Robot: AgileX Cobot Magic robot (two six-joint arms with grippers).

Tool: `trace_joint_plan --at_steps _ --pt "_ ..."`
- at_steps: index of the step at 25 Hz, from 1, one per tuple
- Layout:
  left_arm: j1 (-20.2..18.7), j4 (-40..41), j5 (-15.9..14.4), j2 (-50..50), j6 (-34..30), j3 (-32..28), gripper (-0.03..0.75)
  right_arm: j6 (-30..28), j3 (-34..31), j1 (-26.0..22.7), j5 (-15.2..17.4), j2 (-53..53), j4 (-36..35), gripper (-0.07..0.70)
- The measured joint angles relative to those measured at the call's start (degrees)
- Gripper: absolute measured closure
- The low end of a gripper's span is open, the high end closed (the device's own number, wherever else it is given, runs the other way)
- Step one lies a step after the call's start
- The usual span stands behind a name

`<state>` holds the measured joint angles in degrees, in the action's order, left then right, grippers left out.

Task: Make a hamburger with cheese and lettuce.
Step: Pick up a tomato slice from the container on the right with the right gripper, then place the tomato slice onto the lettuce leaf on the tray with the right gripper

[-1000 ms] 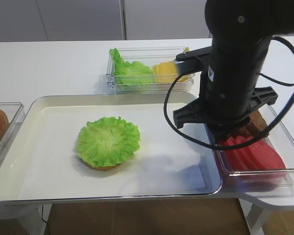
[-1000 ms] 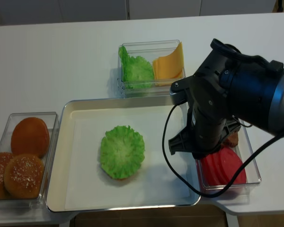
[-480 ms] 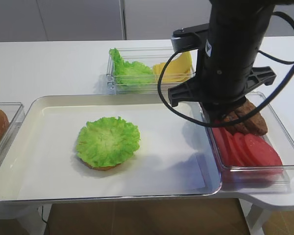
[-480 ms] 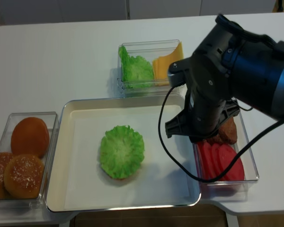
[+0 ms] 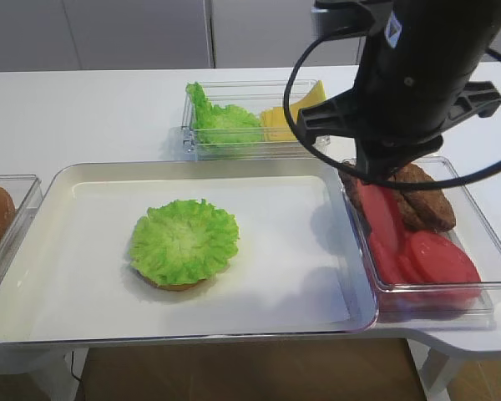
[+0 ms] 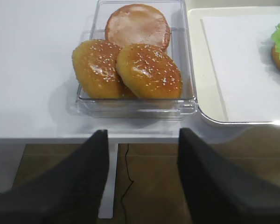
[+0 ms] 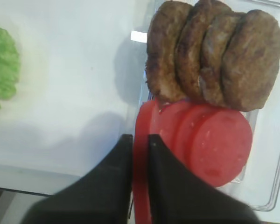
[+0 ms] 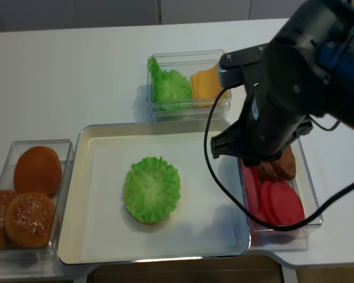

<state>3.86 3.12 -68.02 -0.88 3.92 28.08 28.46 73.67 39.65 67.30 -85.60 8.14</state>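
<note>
The hamburger (image 5: 184, 242) is a bun base under a frilly lettuce leaf (image 8: 152, 188), left of centre on the white tray (image 5: 192, 164). More lettuce (image 5: 221, 121) and the cheese slices (image 5: 288, 119) share a clear box behind the tray. My right gripper (image 7: 140, 136) is shut on a red tomato slice (image 7: 141, 177) held edge-on, above the left end of the tomato box. The big black arm partly hides these fingers in both high views. My left gripper (image 6: 142, 135) is open and holds nothing, hanging off the table's front edge before the bun box.
A clear box (image 5: 493, 242) right of the tray holds several brown patties (image 7: 214, 56) and overlapping tomato rounds (image 7: 210, 144). Another clear box (image 6: 135, 105) at the left holds three buns (image 6: 147, 70). The right arm's cable loops over the tray's right side.
The right arm has risen from the tomato box, lifting one tomato slice in its shut fingers. The hamburger and left gripper have not moved.
</note>
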Motion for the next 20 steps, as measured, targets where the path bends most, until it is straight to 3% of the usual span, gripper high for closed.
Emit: trace_joint_plan --at_steps 6,11,20 --pt "0.0 0.0 0.0 0.0 0.0 0.0 0.361 -0.7 3.7 0.0 2.7 2.3 -0.4 0.569" --pt "0.0 0.0 0.0 0.0 0.0 0.0 0.361 -1.6 7.4 0.1 2.8 2.3 -2.7 0.569" --pt "0.0 0.0 0.0 0.0 0.0 0.0 0.361 -2.0 14.1 7.2 4.0 -3.5 -0.4 0.570"
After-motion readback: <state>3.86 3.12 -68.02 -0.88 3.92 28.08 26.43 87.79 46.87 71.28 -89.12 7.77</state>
